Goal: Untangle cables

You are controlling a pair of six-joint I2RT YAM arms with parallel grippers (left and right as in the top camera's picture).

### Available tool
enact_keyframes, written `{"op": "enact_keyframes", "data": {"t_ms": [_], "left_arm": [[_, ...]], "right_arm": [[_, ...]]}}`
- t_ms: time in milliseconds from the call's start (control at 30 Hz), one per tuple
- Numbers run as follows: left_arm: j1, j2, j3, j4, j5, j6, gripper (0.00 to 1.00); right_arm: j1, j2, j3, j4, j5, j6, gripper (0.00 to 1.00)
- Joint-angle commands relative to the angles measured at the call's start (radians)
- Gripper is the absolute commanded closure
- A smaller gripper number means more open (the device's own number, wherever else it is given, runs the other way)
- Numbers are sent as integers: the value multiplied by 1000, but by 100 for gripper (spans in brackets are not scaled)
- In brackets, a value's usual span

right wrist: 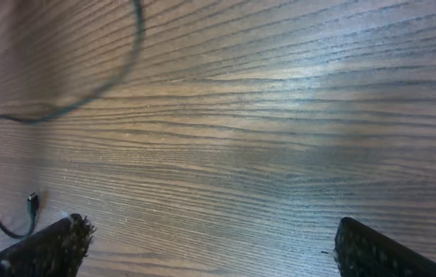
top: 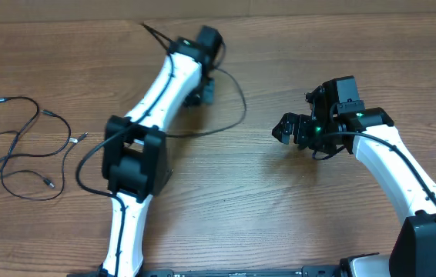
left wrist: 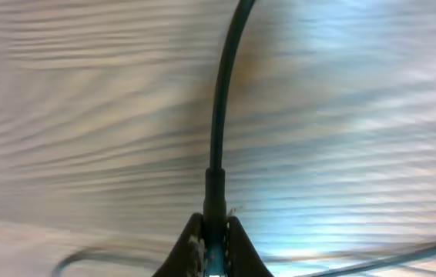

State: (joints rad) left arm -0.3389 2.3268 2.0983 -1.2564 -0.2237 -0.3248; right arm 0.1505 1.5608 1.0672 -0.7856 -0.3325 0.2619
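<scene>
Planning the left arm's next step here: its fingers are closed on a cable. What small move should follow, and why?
Probably a move of the held cable to the left, toward the loose cables there. The left fingers are shut on it, its slack loops beside the left arm, and the right fingers stand open, holding nothing.
</scene>
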Motion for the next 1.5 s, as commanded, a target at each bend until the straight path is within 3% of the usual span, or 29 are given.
{"op": "enact_keyframes", "data": {"t_ms": [0,233,433,600,733,867,1000,1167,1300,1467], "left_arm": [[102,-60,83,-56,-109,-47,96],[339,-195,106,-220,-106,-182,96],[494,-264,106,-426,-64,-180,96],[544,-341,95,-434,35,-70,96],[564,-453,87,-434,31,-12,96],[584,-583,39,-433,23,-14,96],[626,-731,-104,-433,-99,-143,96],[695,-797,-262,-362,-130,-214,96],[779,-795,-409,-206,-122,-240,96],[930,-788,-561,-9,-10,-241,96]], "right_arm": [[0,-5,19,4,18,-1,0],[0,-5,19,5,18,0,0],[0,-5,19,2,18,0,0],[0,-5,19,2,18,0,0],[0,-5,19,-8,18,0,0],[0,-5,19,-3,18,0,0],[0,-5,19,-6,18,0,0],[0,-5,19,-5,18,0,0],[0,-5,19,-8,18,0,0],[0,-5,19,-9,18,0,0]]}}
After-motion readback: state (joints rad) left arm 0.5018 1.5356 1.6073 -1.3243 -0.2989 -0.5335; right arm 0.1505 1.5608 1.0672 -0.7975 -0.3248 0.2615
